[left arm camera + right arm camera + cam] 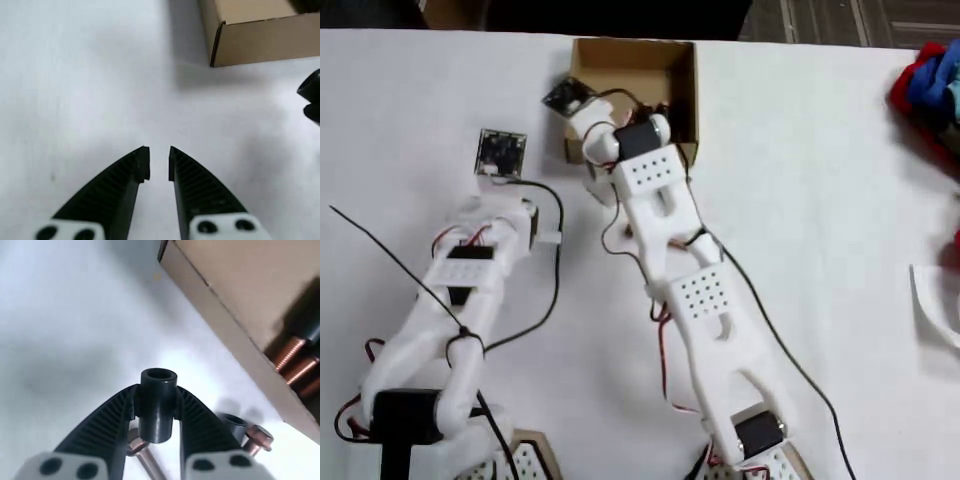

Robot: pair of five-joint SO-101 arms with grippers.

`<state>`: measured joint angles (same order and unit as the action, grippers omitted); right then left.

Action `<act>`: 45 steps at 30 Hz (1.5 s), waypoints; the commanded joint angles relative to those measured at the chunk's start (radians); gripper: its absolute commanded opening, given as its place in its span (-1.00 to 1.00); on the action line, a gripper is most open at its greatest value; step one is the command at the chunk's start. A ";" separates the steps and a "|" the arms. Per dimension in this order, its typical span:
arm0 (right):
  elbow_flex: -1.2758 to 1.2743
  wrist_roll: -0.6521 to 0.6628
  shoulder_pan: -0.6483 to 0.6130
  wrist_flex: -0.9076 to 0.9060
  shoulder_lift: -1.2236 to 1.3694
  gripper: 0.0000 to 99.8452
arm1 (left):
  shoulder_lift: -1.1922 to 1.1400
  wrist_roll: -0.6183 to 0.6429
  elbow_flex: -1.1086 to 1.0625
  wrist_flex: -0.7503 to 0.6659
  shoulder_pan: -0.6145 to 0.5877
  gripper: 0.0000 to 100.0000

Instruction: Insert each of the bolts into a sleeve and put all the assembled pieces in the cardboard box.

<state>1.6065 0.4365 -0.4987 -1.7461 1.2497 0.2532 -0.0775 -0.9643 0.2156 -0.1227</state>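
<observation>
While the right gripper (pixel 157 392) is clenched on a black sleeve (pixel 158 412), it holds that sleeve upright between its two ribbed fingers, with the open bore facing the wrist camera and the top of the sleeve standing a little past the fingertips. The claw and sleeve hang over the white table (pixel 800 150), just beside the outer wall of the cardboard box (pixel 210 305) and not over its opening. On the table under the claw lies a copper-coloured bolt (pixel 142 452), partly hidden by the fingers. A second sleeve (pixel 235 424) stands on the table close to the box wall, and another bolt (pixel 258 436) lies touching or nearly touching it; I cannot tell which. Inside the box, several assembled pieces (pixel 292 354) lie side by side, their copper threads sticking out of black sleeves. From the high view, the right arm (pixel 670 230) stretches up the middle of the table to the near left corner of the box, with its wrist overlapping the box's front edge. The left arm (pixel 470 280) sits to the left, well apart from the box. The left gripper (pixel 159 162) grasps nothing: its fingertips stand a narrow gap apart over bare table, with a corner of the box beyond them.
</observation>
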 commanded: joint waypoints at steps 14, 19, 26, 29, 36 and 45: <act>-0.199 -0.011 -0.085 -0.016 -0.070 -0.95 | 0.008 0.311 0.022 -0.012 -0.230 -0.83; -0.196 -0.006 -0.084 -0.015 0.022 -0.91 | 0.008 0.311 0.022 -0.012 -0.230 -0.83; -0.173 -0.006 -0.085 -0.016 0.061 -0.77 | 0.008 0.311 0.022 -0.012 -0.230 -0.83; -0.173 -0.005 -0.085 -0.016 0.061 -0.84 | 0.008 0.311 0.022 -0.012 -0.230 -0.83; -0.183 -0.005 -0.085 -0.019 0.059 -0.75 | 0.008 0.311 0.021 -0.012 -0.230 -0.83; -0.183 -0.005 -0.084 -0.021 0.059 -0.95 | 0.008 0.311 0.021 -0.012 -0.230 -0.83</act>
<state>1.4300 0.4335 -0.5769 -1.7492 1.3050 0.2532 0.2232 -0.9643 0.2156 -0.3468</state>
